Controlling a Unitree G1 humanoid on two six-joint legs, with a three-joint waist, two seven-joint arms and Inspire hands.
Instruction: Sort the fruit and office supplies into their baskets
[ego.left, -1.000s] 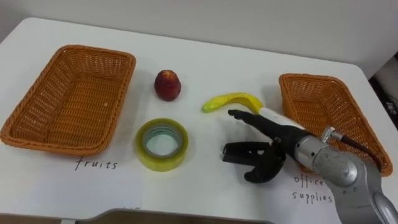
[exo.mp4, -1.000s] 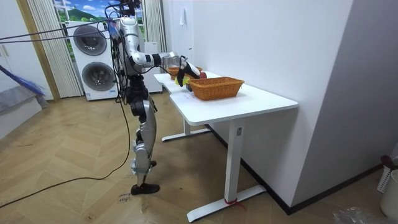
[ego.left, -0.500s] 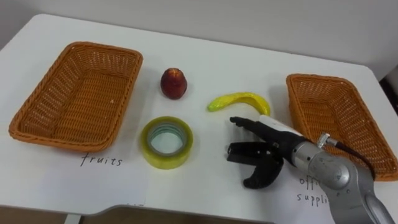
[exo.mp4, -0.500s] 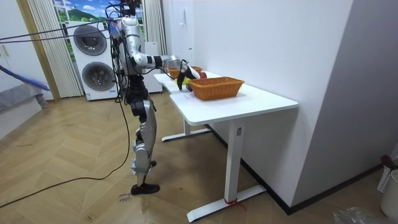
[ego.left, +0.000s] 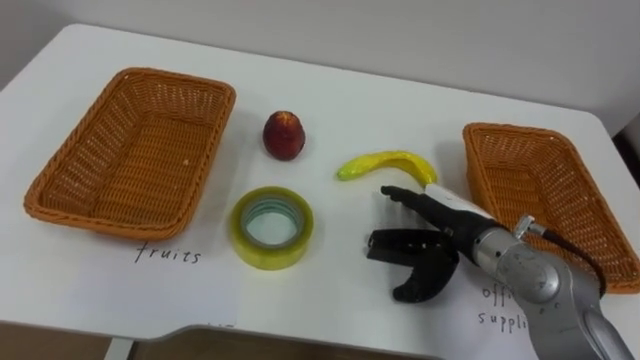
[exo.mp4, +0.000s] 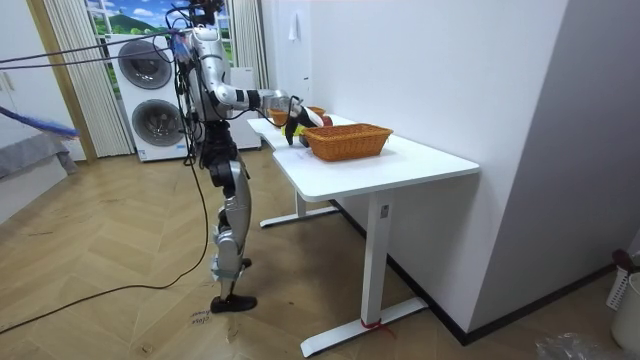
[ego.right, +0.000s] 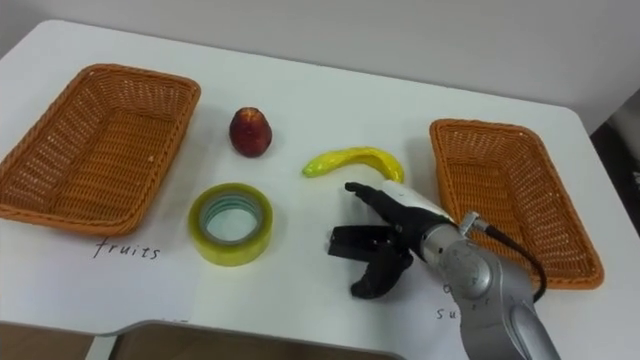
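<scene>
Fingers spread and empty, the right hand (ego.left: 445, 240) hovers over the black stapler, which it already straddles before closing.

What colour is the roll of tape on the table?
The tape roll is yellow with a greenish inner ring, clearest in the left eye view.

Both eye views look steeply down from the robot's head, close over the white bench (ego.left: 350, 100), sharing its whole top, while the room view watches that bench from well off.
</scene>
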